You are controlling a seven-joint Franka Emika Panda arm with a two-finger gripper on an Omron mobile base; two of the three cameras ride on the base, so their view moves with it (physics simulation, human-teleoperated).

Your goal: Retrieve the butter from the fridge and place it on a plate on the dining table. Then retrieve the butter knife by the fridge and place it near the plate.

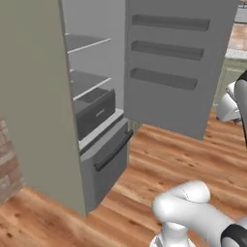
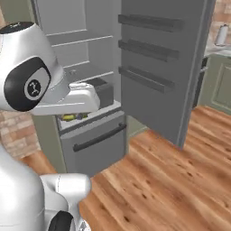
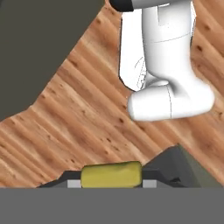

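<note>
Wood-plank floor (image 1: 159, 154) spreads below the fridge (image 1: 103, 116), whose door (image 2: 158, 67) stands open. We see our end effector (image 3: 111, 181) clamped on the butter (image 3: 111, 174), the yellow stick lying crosswise between the fingertips (image 3: 72, 180) above the floor.

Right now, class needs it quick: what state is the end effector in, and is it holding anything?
End effector: closed on the butter, which sits between its tips in the hand view.
</note>
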